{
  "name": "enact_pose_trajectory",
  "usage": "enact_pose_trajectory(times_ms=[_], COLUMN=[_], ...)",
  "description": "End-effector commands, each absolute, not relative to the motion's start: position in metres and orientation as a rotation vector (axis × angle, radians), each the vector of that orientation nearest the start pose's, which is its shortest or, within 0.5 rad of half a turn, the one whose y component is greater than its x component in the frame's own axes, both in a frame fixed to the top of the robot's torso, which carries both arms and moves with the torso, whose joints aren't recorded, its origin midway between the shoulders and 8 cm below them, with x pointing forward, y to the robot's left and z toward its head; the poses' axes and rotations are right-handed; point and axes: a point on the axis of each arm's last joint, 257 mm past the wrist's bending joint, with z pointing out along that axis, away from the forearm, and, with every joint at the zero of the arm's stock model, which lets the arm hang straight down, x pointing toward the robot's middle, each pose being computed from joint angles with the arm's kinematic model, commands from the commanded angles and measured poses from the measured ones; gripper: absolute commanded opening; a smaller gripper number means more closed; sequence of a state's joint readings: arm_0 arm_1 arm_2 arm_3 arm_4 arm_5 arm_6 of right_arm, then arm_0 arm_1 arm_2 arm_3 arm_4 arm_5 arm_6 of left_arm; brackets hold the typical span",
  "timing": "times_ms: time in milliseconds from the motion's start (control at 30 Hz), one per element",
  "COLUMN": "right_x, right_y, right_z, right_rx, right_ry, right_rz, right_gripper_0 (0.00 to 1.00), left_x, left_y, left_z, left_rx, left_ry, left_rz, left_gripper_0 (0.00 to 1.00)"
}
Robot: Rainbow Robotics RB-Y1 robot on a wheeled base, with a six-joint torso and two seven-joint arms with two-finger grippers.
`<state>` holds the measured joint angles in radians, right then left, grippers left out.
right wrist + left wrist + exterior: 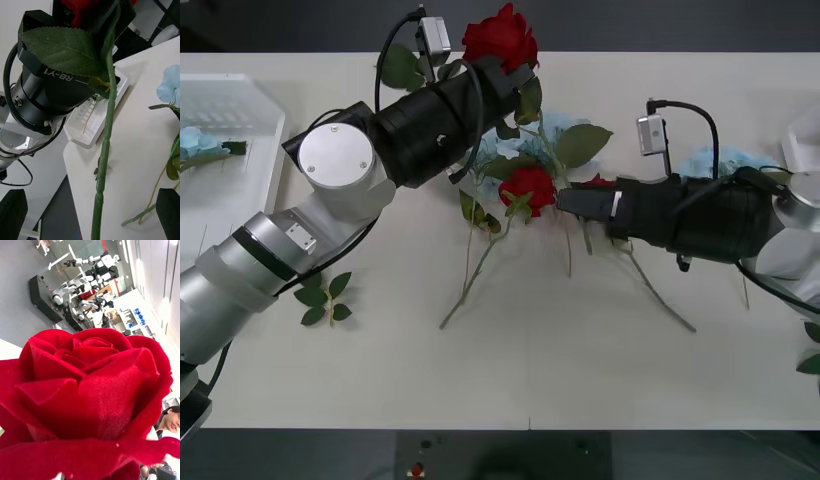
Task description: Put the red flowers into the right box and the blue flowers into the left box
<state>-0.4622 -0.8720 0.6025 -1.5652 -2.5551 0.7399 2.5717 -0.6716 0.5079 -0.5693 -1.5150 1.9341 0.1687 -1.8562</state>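
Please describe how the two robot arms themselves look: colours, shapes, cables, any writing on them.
Both arms have silver-grey round segments ending in a thick black cylindrical wrist. The left arm has a flat silver disc on its elbow joint and a black cable looping to a small grey box. The right arm carries a similar grey box and black cable. The left wrist bears white lettering RB-Y1.

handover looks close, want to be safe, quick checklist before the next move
1. Red rose held at the left gripper: ok.
2. Rose stem between the right gripper's fingers: ok; they stand open at both sides of it.
3. Right gripper closed on stem: not ok.
4. Right box free to receive: cannot tell.
5. Left box holds only a blue flower: ok.
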Motion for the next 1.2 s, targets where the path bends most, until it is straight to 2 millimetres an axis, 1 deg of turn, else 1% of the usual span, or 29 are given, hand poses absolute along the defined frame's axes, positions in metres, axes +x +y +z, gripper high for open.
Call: enact_pose_trajectory(times_ms=[33, 100, 133, 200, 233, 267, 300, 367, 400, 667, 867, 933, 967, 1000, 1067, 1200], right_x=[0.449, 0.453, 0.453, 0.455, 0.457, 0.461, 0.461, 0.464, 0.465, 0.467, 0.47, 0.471, 0.471, 0.472, 0.473, 0.475], right_y=[-0.039, -0.036, -0.035, -0.033, -0.034, -0.035, -0.034, -0.033, -0.033, -0.033, -0.037, -0.039, -0.041, -0.042, -0.046, -0.051], right_z=[-0.095, -0.095, -0.096, -0.095, -0.095, -0.095, -0.094, -0.094, -0.093, -0.092, -0.093, -0.093, -0.094, -0.094, -0.095, -0.095], right_rx=[-0.578, -0.574, -0.572, -0.566, -0.56, -0.54, -0.536, -0.529, -0.527, -0.509, -0.503, -0.505, -0.505, -0.505, -0.505, -0.505], right_ry=[1.71, 1.718, 1.721, 1.728, 1.731, 1.736, 1.734, 1.732, 1.731, 1.737, 1.741, 1.743, 1.746, 1.749, 1.753, 1.761], right_rz=[1.44, 1.431, 1.431, 1.426, 1.423, 1.416, 1.417, 1.409, 1.406, 1.411, 1.396, 1.389, 1.385, 1.38, 1.368, 1.353], right_gripper_0=[1.0, 1.0, 0.97, 0.75, 0.62, 0.39, 0.31, 0.08, 0.01, 0.0, 0.0, 0.0, 0.0, 0.0, 0.0, 0.0], left_x=[0.568, 0.568, 0.568, 0.568, 0.568, 0.568, 0.568, 0.568, 0.568, 0.568, 0.568, 0.568, 0.568, 0.568, 0.569, 0.561], left_y=[-0.033, -0.033, -0.033, -0.033, -0.033, -0.033, -0.033, -0.032, -0.032, -0.033, -0.032, -0.032, -0.031, -0.03, -0.025, -0.017], left_z=[0.013, 0.013, 0.013, 0.013, 0.013, 0.013, 0.013, 0.012, 0.013, 0.013, 0.011, 0.012, 0.01, 0.008, 0.004, -0.01], left_rx=[0.032, 0.032, 0.031, 0.032, 0.032, 0.032, 0.03, 0.029, 0.029, 0.027, 0.025, 0.023, 0.019, 0.018, 0.016, 0.036], left_ry=[1.517, 1.516, 1.517, 1.516, 1.516, 1.516, 1.517, 1.518, 1.518, 1.518, 1.52, 1.519, 1.522, 1.525, 1.532, 1.569], left_rz=[-1.402, -1.402, -1.403, -1.402, -1.402, -1.404, -1.404, -1.403, -1.404, -1.409, -1.405, -1.41, -1.41, -1.407, -1.396, -1.396], left_gripper_0=[0.0, 0.0, 0.0, 0.0, 0.0, 0.0, 0.0, 0.0, 0.0, 0.0, 0.0, 0.02, 0.29, 0.69, 1.0, 1.0])
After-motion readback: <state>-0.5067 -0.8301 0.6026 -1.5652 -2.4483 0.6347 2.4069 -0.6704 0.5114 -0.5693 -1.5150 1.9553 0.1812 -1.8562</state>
